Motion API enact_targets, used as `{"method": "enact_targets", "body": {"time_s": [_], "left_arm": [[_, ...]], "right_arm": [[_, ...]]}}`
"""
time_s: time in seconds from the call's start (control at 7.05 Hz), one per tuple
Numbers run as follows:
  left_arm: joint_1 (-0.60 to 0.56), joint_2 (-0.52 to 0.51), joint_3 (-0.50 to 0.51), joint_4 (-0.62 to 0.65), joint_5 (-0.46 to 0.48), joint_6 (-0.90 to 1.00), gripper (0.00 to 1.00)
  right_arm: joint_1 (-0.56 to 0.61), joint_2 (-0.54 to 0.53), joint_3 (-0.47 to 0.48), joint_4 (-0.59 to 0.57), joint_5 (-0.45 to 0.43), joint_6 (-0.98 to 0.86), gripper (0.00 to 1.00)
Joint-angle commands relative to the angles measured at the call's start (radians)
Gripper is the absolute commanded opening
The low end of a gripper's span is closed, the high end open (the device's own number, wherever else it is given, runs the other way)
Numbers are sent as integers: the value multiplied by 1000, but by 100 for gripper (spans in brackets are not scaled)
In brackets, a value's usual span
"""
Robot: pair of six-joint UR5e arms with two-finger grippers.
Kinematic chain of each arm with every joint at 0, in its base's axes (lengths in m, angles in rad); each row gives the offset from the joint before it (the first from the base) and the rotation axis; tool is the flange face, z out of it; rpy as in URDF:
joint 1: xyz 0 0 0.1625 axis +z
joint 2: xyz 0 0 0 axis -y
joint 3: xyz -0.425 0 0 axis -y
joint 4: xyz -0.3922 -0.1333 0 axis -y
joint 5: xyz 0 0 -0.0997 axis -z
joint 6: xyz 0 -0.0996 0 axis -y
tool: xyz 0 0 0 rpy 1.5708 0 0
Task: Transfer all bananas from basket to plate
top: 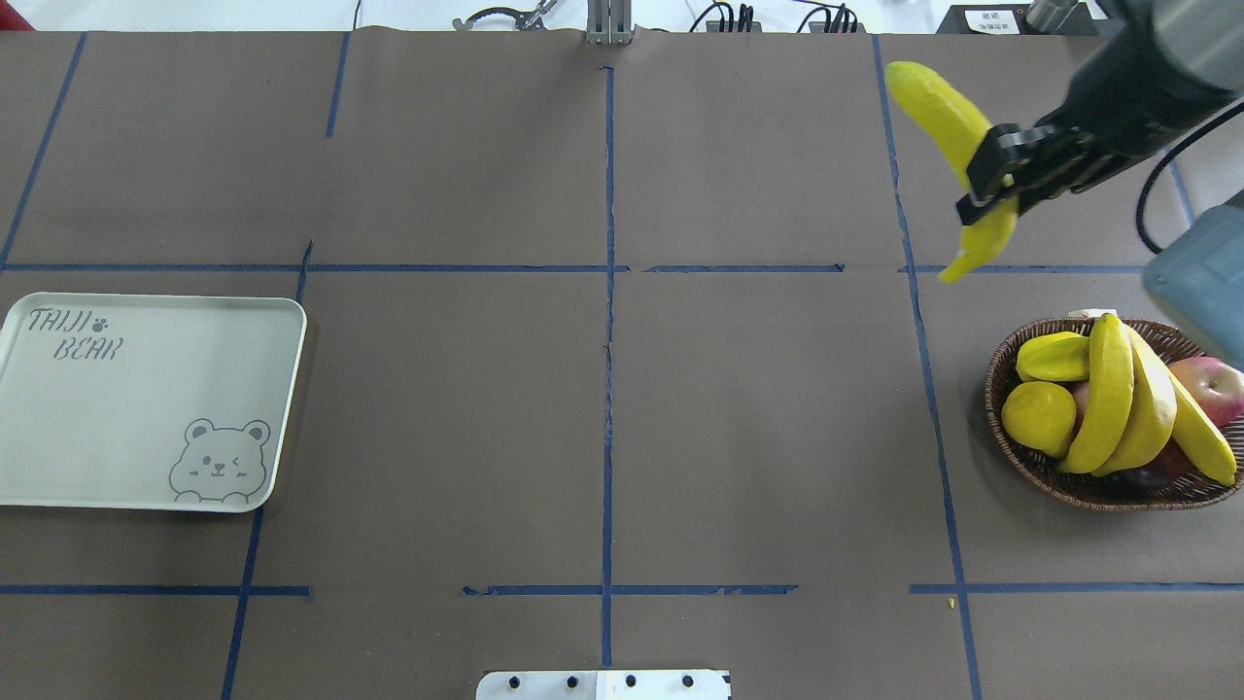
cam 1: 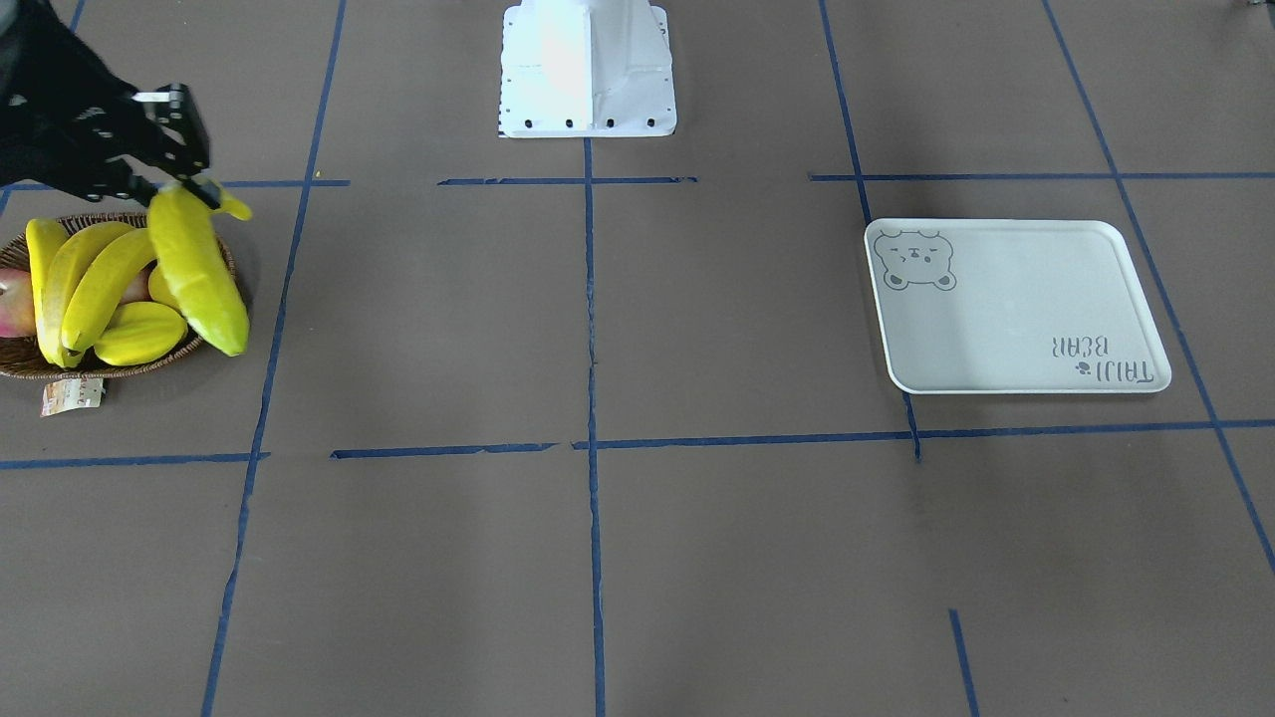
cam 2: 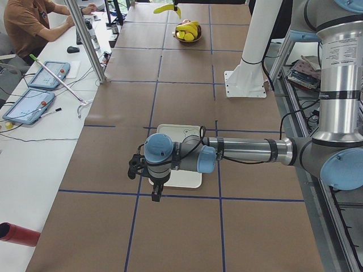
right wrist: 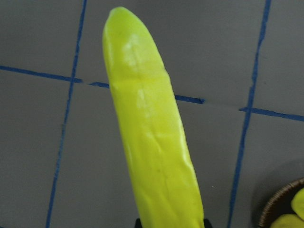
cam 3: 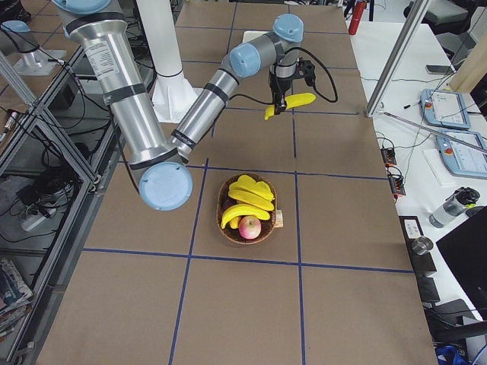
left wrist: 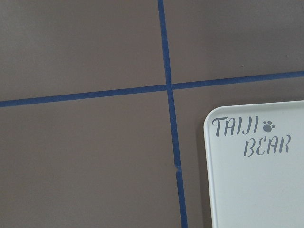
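Observation:
My right gripper [top: 986, 185] is shut on a yellow banana [top: 931, 102] near its stem end and holds it in the air beyond the basket [top: 1001, 389]. The front view shows this gripper [cam 1: 184, 184] and the held banana [cam 1: 204, 279] hanging over the basket's rim [cam 1: 20, 366]. The banana fills the right wrist view [right wrist: 152, 142]. Three more bananas [top: 1113, 399] lie in the basket. The white bear plate [top: 146, 389] sits bare at the table's left. My left gripper [cam 2: 155, 190] hovers by the plate's corner [left wrist: 256, 171]; I cannot tell whether it is open or shut.
The basket also holds a ridged starfruit [top: 1054, 358], a round lemon [top: 1038, 418] and a red apple [top: 1210, 381]. A paper tag [cam 1: 72, 395] lies beside the basket. The white robot base [cam 1: 588, 70] stands at mid table edge. Operators sit at a side desk [cam 2: 34, 85].

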Motion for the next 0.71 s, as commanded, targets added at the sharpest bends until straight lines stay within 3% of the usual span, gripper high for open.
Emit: {"method": "enact_targets", "body": {"time_s": [0.0,0.14,0.57], "left_arm": [[46,-41,8,-139,-83,-204,100],[108,-60,11,-255,-108,-364,100],[357,-215,19,-554,-100,-962,100]], "right_arm": [[-221,35,-73,347,-193,422,2],[-302,54,-78,397,-279,528,2],[-508,132,-81,396,-517,696,3]]}}
